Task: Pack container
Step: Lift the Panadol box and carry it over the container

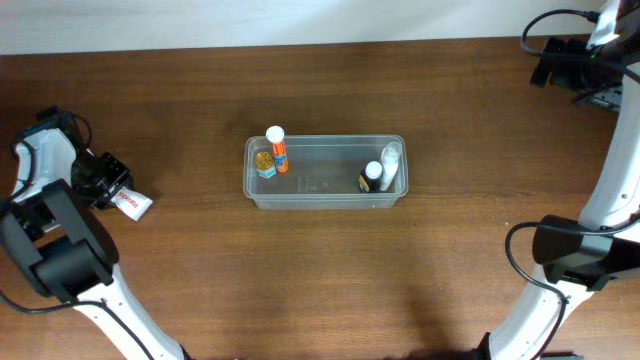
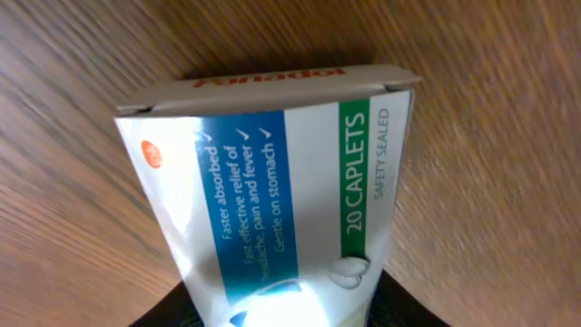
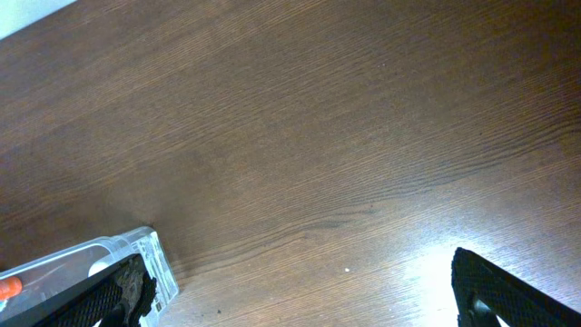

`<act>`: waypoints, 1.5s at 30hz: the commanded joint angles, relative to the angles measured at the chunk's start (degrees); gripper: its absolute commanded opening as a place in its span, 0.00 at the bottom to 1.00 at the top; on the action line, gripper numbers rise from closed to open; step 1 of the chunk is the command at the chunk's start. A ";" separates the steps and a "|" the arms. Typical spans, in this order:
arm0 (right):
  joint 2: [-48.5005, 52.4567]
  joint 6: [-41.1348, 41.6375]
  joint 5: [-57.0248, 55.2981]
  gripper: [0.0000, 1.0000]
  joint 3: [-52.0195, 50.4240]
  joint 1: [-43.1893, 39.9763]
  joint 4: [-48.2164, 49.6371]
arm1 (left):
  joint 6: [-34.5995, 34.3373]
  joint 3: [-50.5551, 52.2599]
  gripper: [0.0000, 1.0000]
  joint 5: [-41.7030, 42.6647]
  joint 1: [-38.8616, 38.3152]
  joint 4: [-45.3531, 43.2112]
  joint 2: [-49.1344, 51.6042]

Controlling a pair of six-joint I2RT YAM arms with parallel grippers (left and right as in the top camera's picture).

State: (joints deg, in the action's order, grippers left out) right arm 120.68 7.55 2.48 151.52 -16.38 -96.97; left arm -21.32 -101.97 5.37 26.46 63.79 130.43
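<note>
Container (image 1: 320,140): clear tub at mid-table, well apart from both arms.
Inside: white-capped orange bottle (image 1: 277,148) and yellow jar (image 1: 264,163) at one end; dark bottle (image 1: 370,178) and white bottle (image 1: 390,163) at the other.
Left gripper (image 1: 115,190): narrowed onto a caplet box (image 2: 272,209), a finger against each side.
Right gripper (image 3: 300,282): jaws wide, holding nothing.
Surface: dark wood-grain table (image 1: 200,280).
Writing: "20 CAPLETS", "SAFETY SEALED", "Gentle on stomach".
</note>
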 commanded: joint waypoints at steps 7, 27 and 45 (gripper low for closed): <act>-1.92 0.22 0.09 0.98 0.90 -0.15 -0.35 | 7.52 -16.33 0.43 8.66 -2.62 10.97 1.11; -1.92 0.22 0.11 0.98 0.90 -0.15 -0.33 | 29.75 -52.76 0.43 6.56 -31.30 30.60 1.11; -1.92 0.22 0.11 0.98 0.90 -0.15 -0.35 | 43.91 -52.41 0.44 -2.32 -53.09 32.92 1.11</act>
State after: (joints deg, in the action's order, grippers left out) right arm 120.68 7.55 2.48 151.52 -16.38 -96.97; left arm 19.38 -154.45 6.70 -25.17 96.55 131.17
